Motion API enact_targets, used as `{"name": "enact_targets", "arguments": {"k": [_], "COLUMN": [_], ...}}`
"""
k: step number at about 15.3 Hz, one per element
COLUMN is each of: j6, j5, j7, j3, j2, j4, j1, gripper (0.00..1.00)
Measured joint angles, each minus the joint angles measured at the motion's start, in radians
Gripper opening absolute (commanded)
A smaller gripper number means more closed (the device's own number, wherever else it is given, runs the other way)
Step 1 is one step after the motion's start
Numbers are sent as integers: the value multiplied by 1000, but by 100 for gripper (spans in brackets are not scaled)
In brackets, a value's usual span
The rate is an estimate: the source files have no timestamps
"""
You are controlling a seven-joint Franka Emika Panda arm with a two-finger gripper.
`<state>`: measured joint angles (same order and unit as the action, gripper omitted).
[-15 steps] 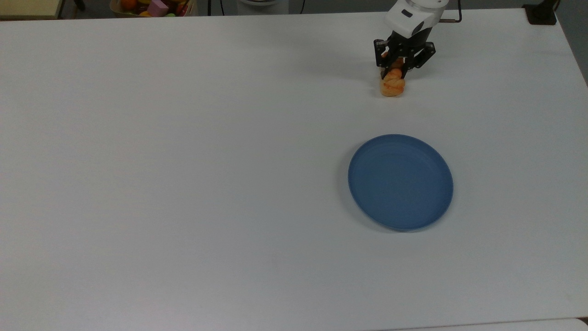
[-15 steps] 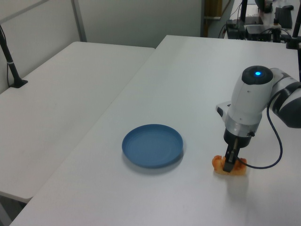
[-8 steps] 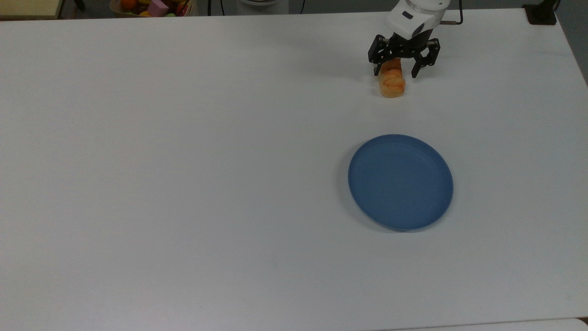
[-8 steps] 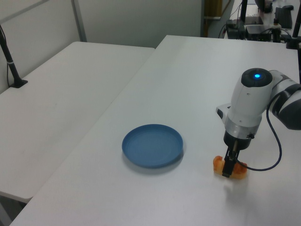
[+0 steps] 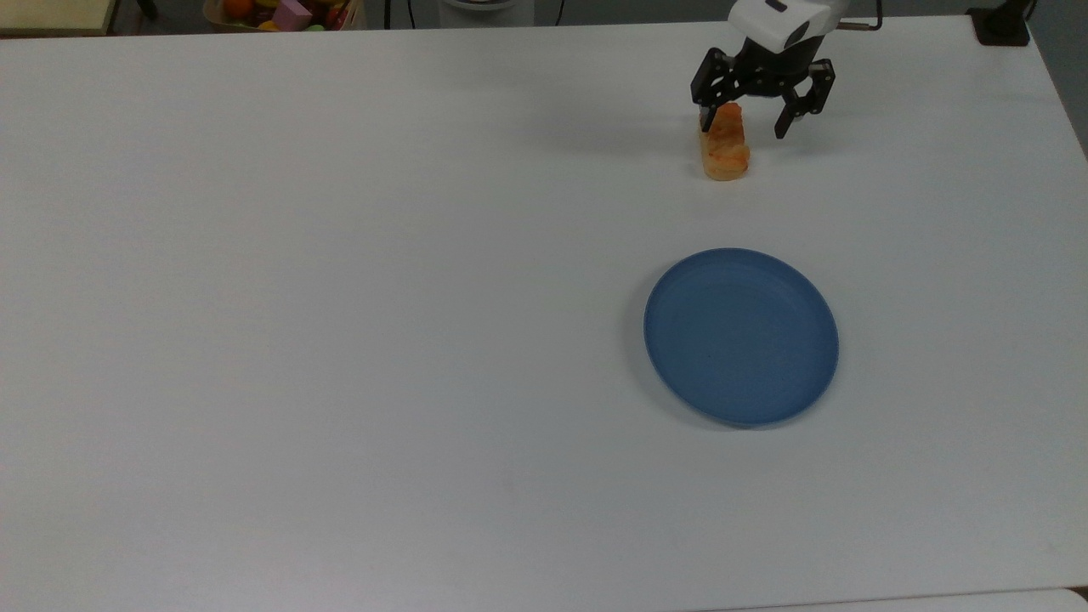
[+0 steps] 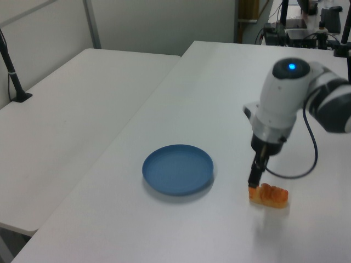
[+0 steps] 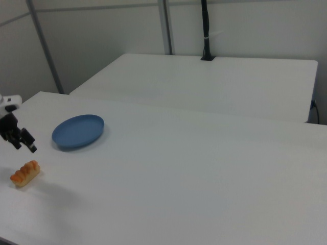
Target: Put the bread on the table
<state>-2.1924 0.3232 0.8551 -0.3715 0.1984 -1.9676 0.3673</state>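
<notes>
Bread (image 5: 725, 150) on table (image 5: 340, 297) (fingers (image 5: 782, 129) spread above)

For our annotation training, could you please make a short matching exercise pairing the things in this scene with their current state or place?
Things:
1. bread
2. blue plate
3. gripper
4. basket of toys

States:
A. jaws open, raised above the table
B. beyond the table's far edge in the top view
C. lying on the table, released
D. empty

Pairs: 1-C, 2-D, 3-A, 4-B
</notes>
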Motion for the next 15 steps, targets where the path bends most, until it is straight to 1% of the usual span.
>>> {"name": "enact_targets", "arguments": {"k": [2,4,6,7,8,12,14,15], "j6": [67,134,191,214,240,306,355,379], "j5": [-1,-19,-50,-63,-80,-150,-193,-217], "j7": [-56,-135,-230,-276,-343,-516,-612,-663], "j3": [2,6,28,53,95,217,255,263], "j2": [-20,-35,-44,-50,-62,-119,-155,-173], "j4": [59,121,188,218,252,285,286,286], "j1": [-30,-72,-110,-120,-128,-142,-178,-209], "gripper": [100,100,100,100,100,100,100,100]}}
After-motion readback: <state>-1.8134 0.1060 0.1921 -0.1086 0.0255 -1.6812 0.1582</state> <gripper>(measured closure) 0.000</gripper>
